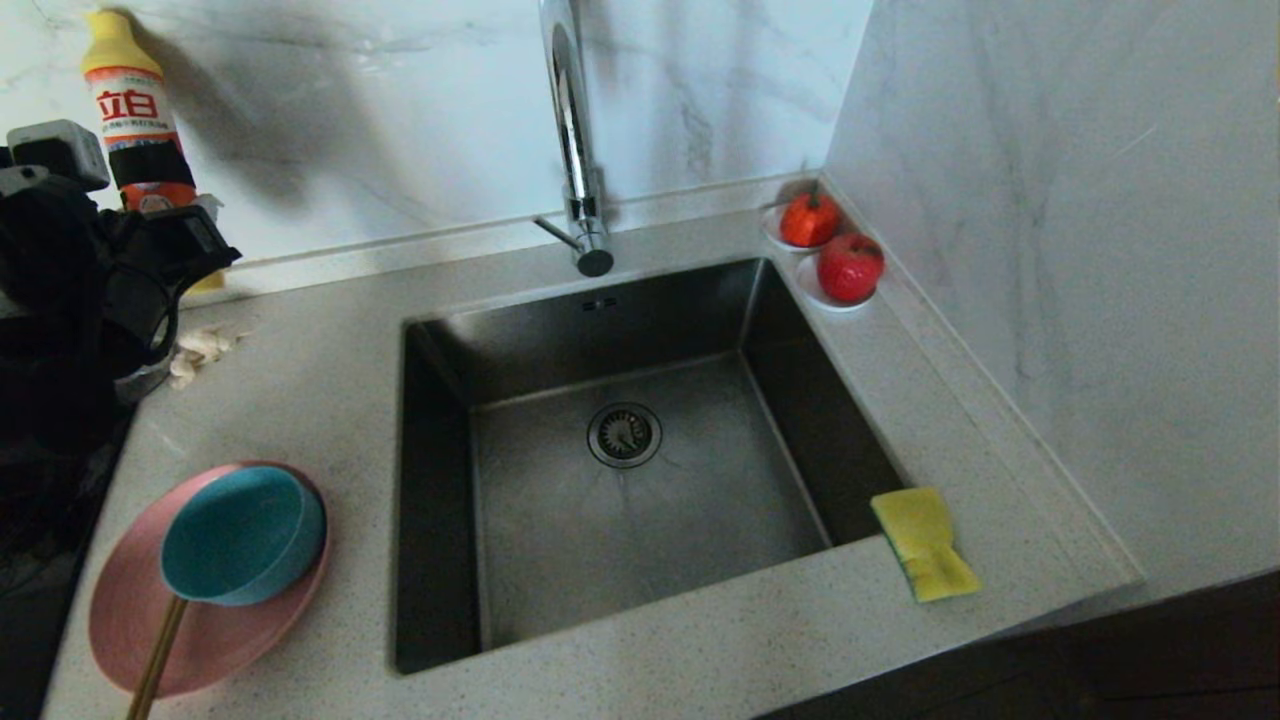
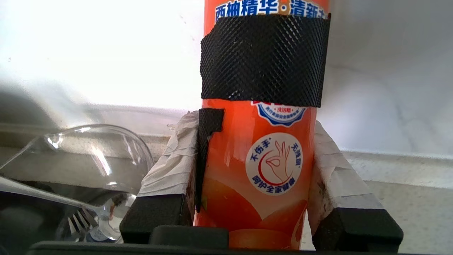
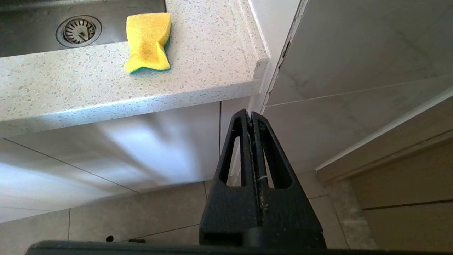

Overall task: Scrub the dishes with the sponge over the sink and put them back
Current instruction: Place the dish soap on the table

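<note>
The steel sink (image 1: 640,460) is bare, nothing in the basin but the drain strainer (image 1: 624,434), and the chrome tap (image 1: 575,140) isn't running as far as I can see. So by my reckoning the washing proper hasn't begun.

The dishes wait together on the counter to the robot's left of the sink: the pink plate (image 1: 215,640) lies flat with the teal bowl (image 1: 243,535) resting on it, and a brown chopstick (image 1: 155,660) pokes out from under the bowl toward the counter's front edge. I can't tell whether both chopsticks are there.

The yellow sponge (image 1: 925,545) lies untouched at the sink's front right corner, green layer down, one end overhanging the basin.

The left gripper (image 2: 253,170) is up at the back left by the wall, its padded fingers (image 2: 170,166) clamped on either side of the orange dish-soap bottle (image 2: 262,141), beside a clear glass jug (image 2: 88,159). That looks like fetching soap first.

The right gripper (image 3: 252,117) hangs below the counter edge, pressed closed on nothing, parked.

Left to do, it seems: everything — soap, scrub each dish, return them.
</note>
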Tool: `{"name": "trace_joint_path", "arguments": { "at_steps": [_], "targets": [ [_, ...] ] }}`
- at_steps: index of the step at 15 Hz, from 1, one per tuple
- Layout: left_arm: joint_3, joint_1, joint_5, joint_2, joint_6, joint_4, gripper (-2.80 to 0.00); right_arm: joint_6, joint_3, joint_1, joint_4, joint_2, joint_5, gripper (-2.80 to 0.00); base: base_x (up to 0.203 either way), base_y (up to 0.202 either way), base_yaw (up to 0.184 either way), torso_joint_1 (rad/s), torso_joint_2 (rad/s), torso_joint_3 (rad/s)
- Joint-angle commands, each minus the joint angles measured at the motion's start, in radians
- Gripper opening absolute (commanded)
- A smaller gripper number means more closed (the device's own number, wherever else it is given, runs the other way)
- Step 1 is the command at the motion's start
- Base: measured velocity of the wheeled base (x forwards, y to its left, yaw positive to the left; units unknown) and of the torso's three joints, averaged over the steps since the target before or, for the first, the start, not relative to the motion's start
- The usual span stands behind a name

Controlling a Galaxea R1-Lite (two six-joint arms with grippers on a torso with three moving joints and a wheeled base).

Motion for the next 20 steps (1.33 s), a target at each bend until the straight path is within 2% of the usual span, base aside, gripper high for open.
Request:
{"name": "trace_joint_path", "arguments": {
  "at_steps": [1,7,16,17,20],
  "targets": [
    [-0.027,0.0,-0.008,0.038,0.001,0.009,-2.8,0.0,0.001,0.0,-0.001,0.0,0.0,-2.8,0.0,0.0,0.0,0.0,0.0,0.0],
    [-0.141,0.0,-0.007,0.108,-0.001,0.086,-2.8,0.0,0.0,0.0,-0.001,0.001,0.0,-2.8,0.0,0.0,0.0,0.0,0.0,0.0],
    [-0.224,0.001,0.012,0.186,0.004,0.089,-2.8,0.0,0.0,0.0,-0.001,0.001,0.0,-2.8,0.0,0.0,0.0,0.0,0.0,0.0],
    [-0.238,0.001,0.023,0.198,0.006,0.089,-2.8,0.0,0.002,0.0,-0.001,0.001,0.0,-2.8,0.0,0.0,0.0,0.0,0.0,0.0],
    [-0.275,-0.001,0.134,0.231,0.019,0.116,-2.8,0.0,0.0,0.0,-0.001,0.001,0.0,-2.8,0.0,0.0,0.0,0.0,0.0,0.0]
  ]
}}
